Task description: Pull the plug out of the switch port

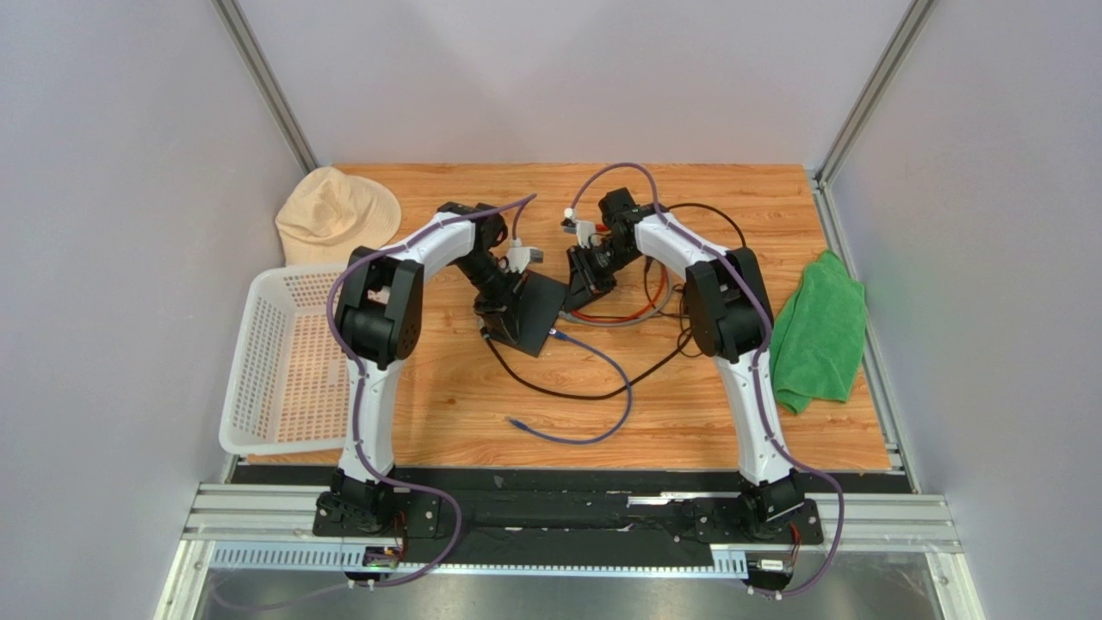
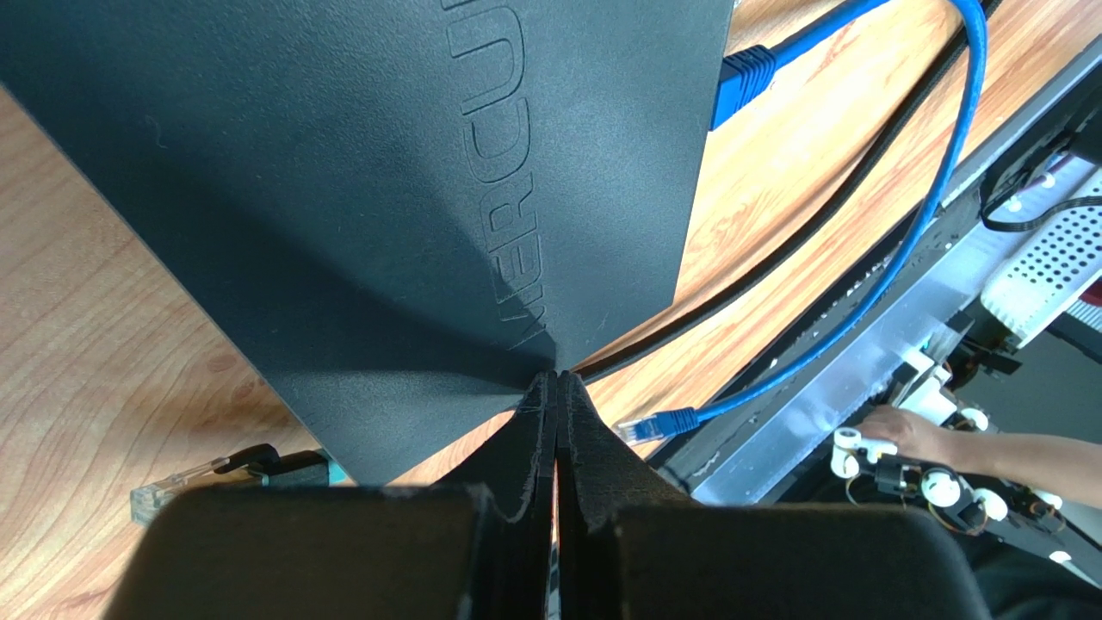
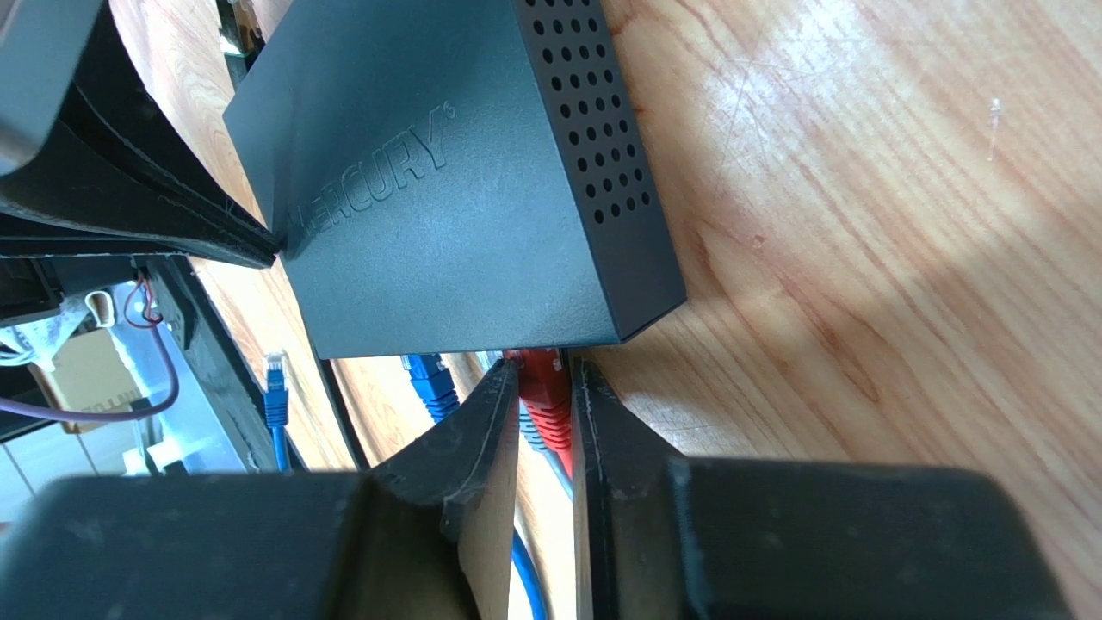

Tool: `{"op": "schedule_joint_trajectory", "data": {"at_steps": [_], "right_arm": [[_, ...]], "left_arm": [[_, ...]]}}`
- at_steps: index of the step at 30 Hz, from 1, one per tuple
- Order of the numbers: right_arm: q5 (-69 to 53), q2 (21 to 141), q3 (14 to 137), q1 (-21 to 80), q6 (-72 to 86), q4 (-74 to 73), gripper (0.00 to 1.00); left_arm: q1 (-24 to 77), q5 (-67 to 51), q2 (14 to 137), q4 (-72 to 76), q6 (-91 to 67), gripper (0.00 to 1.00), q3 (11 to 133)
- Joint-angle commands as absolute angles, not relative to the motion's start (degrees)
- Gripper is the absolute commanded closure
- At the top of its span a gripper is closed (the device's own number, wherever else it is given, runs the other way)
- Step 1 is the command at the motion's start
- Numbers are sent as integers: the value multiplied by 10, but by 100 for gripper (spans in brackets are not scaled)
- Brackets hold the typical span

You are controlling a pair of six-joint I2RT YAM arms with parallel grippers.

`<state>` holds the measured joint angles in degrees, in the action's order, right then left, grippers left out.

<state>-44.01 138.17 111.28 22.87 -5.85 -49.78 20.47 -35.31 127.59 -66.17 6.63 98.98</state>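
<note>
The flat black switch box (image 1: 533, 310) lies mid-table, also seen in the left wrist view (image 2: 388, 168) and the right wrist view (image 3: 440, 194). The blue plug (image 2: 740, 80) sits in a port on its narrow edge, also in the right wrist view (image 3: 427, 379); its cable loops to a free end (image 1: 518, 424). A red plug (image 3: 546, 388) sits in the port beside it. My right gripper (image 3: 550, 375) is shut on the red plug, at the box's edge. My left gripper (image 2: 559, 381) is shut, with its tips against the middle of one side of the box.
A thick black cable (image 2: 802, 233) runs past the box and loops across the wood (image 1: 582, 388). A white basket (image 1: 278, 375) stands at the left, a beige hat (image 1: 334, 213) behind it, and a green cloth (image 1: 821, 330) at the right.
</note>
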Motion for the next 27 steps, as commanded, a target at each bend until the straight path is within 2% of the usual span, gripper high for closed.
{"op": "schedule_joint_trajectory", "data": {"at_steps": [1, 7, 16, 27], "right_arm": [[-323, 1403, 1073, 243, -107, -519, 89], [-308, 1396, 1067, 242, -109, -523, 100], [-280, 1410, 1070, 238, -123, -583, 100], [-299, 1390, 1049, 226, -120, -573, 100]], "left_arm": [[212, -274, 1317, -609, 87, 100, 985], [212, -274, 1318, -611, 86, 100, 989], [212, -272, 1324, -614, 81, 100, 998], [213, -271, 1324, -615, 82, 100, 998]]}}
